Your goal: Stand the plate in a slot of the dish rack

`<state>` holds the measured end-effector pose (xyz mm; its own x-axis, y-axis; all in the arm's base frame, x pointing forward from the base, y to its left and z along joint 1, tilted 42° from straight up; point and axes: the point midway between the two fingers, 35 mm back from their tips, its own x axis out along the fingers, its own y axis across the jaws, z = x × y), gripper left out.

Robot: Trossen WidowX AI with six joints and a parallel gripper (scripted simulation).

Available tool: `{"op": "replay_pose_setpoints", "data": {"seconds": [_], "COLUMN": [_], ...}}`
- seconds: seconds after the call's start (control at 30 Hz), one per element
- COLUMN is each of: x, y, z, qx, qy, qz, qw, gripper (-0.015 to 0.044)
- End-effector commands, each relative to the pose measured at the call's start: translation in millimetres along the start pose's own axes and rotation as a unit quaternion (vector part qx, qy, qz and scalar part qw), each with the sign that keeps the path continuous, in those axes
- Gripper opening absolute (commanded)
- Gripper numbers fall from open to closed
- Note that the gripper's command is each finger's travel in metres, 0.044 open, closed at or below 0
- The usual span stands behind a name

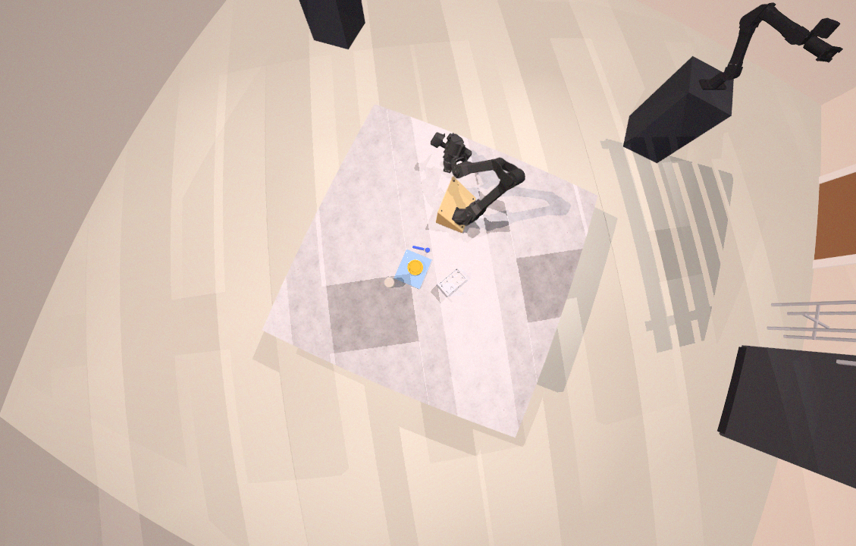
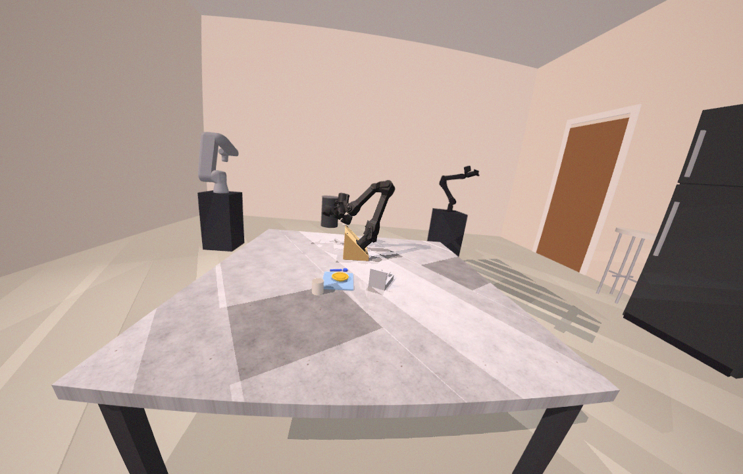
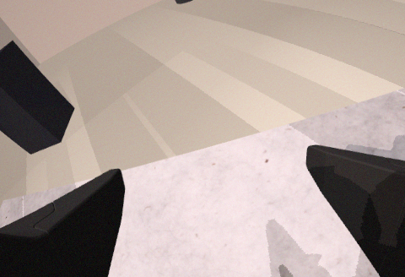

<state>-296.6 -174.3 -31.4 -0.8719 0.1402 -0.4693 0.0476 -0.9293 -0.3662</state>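
A marbled grey table [image 2: 280, 377] is filling a beige room, and we are reading it front to back.

Nearest in the exterior view, a small cup [image 2: 318, 287] is standing just beside a blue mat [image 2: 349, 285]. The plate [image 2: 339, 276], yellow, is lying flat on that mat, untouched; a blue spoon-like piece [image 1: 421, 249] is lying at the mat's far edge. To the right, the rack [image 2: 380, 279] is sitting a short way off the mat, its slots too small for us to count.

Further back, the arm is rising from beside a tan wedge [image 2: 353, 247]. The gripper [image 2: 339, 207] is pointing away from the plate, toward the far table edge; its fingers are standing wide apart and holding nothing. The wrist view is showing only bare tabletop and floor between the fingers.

We are judging the step as the reach, not yet begun in earnest. To do it well, we are advising swinging round over the wedge, then descending on the plate's rim from the side away from the cup, since a flat plate is offering little to pinch.

Behind the table, two other arms on dark pedestals [image 2: 220, 219] are standing well apart from the work.
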Motion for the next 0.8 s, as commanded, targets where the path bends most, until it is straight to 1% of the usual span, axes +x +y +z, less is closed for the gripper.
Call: {"op": "replay_pose_setpoints", "data": {"seconds": [0.0,0.4,0.77], "x": [-8,-48,-99], "y": [30,106,155], "z": [-3,-15,-39], "qx": [-0.057,-0.207,-0.338], "qy": [0.012,0.03,0.041], "qz": [0.046,0.169,0.261], "qw": [0.997,0.963,0.903], "gripper": [0.04,0.04,0.04]}}
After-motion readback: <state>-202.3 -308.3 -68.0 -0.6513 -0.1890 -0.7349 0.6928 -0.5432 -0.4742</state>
